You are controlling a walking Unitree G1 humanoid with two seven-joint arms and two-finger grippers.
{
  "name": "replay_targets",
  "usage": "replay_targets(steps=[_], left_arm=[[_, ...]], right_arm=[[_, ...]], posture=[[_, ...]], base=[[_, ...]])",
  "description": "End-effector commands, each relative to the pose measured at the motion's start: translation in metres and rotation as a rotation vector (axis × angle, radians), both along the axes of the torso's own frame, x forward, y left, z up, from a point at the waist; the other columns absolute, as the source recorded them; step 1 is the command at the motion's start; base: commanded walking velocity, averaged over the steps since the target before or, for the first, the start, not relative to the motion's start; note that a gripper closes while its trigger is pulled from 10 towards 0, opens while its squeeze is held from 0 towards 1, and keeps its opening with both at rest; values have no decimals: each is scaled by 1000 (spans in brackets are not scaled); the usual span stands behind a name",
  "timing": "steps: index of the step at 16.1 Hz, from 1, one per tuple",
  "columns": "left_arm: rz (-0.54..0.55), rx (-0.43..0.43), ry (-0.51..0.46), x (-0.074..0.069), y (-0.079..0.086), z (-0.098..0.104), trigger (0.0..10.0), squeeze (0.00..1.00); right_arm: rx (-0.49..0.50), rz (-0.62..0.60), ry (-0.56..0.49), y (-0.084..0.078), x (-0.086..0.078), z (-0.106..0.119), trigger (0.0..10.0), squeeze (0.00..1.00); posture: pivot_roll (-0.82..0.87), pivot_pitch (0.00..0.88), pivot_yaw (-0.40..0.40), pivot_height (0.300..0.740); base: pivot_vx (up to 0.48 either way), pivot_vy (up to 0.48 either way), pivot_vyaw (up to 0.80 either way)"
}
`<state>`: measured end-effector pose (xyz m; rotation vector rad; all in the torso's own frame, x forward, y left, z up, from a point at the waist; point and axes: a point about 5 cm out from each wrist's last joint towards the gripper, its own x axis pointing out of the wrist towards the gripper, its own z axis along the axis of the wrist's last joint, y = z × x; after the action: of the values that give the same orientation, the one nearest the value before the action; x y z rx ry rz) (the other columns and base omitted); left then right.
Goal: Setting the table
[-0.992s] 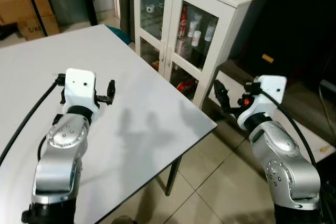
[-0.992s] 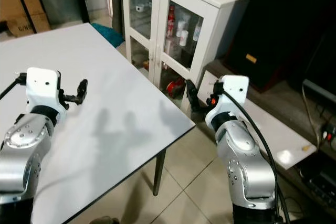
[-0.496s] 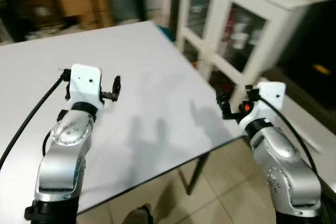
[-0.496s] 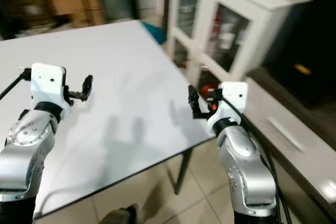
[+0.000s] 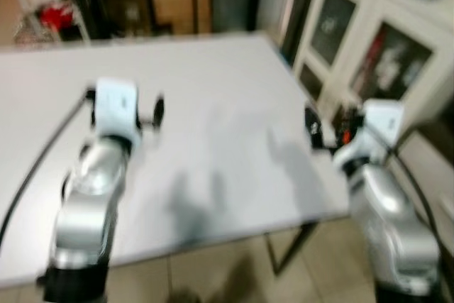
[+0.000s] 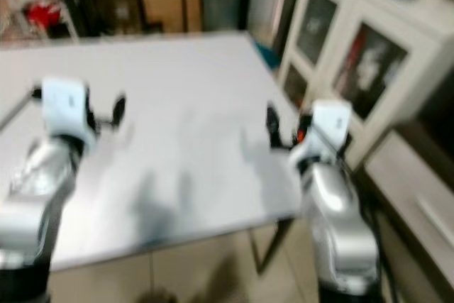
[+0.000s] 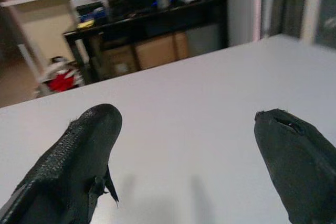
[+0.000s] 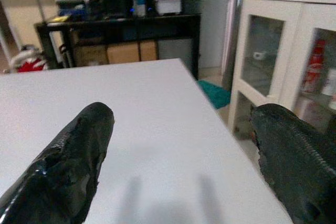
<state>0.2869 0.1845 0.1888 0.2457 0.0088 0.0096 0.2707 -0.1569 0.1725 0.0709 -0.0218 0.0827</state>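
Head views, blurred: white bench (image 5: 227, 140); left pincer (image 5: 157, 108) above it, right pincer (image 5: 312, 124) at its right edge beside a glass-door cabinet (image 5: 383, 54).
Left wrist: fingers (image 7: 79, 150) spread, holding nothing.
Right wrist: fingers (image 8: 73, 156) spread, holding nothing.

White table (image 5: 234, 140), flat top, beside glass-door cabinet (image 5: 369, 54).

Both claws (image 7: 186, 145) (image 8: 184, 145) raised, spread wide

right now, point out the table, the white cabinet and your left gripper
table (image 5: 234, 76), left eye view, bare top.
white cabinet (image 8: 273, 9), right wrist view, door frame.
left gripper (image 7: 186, 145), left wrist view, midway between fingertips.
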Motion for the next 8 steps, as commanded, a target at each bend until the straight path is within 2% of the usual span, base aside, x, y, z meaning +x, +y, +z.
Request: replay_targets(steps=[1, 3, 5, 6, 8], left_arm=[[-7, 8, -5, 0, -4, 1, 10000, 0], [-1, 17, -9, 0, -4, 1, 10000, 0], [0, 20, -9, 0, -5, 0, 10000, 0], [-3, 20, -10, 0, -5, 0, 10000, 0], [-3, 23, -10, 1, -5, 0, 10000, 0]], right_arm=[[-61, -46, -61, -6, 1, 6, 10000, 1000], [-78, -47, -46, -6, 1, 4, 10000, 1000], [-54, -23, 9, -3, 2, 0, 10000, 1000], [-40, -10, 8, -1, 2, 0, 10000, 0], [-30, -8, 5, 0, 1, -1, 10000, 0]], posture=[[59, 0, -20, 740], [57, 0, -20, 740], [58, 0, -27, 740], [58, 0, -29, 740], [58, 0, -29, 740]], base=[[0, 0, 800], [0, 0, 800], [0, 292, 0], [0, 349, 0], [0, 343, 0]])
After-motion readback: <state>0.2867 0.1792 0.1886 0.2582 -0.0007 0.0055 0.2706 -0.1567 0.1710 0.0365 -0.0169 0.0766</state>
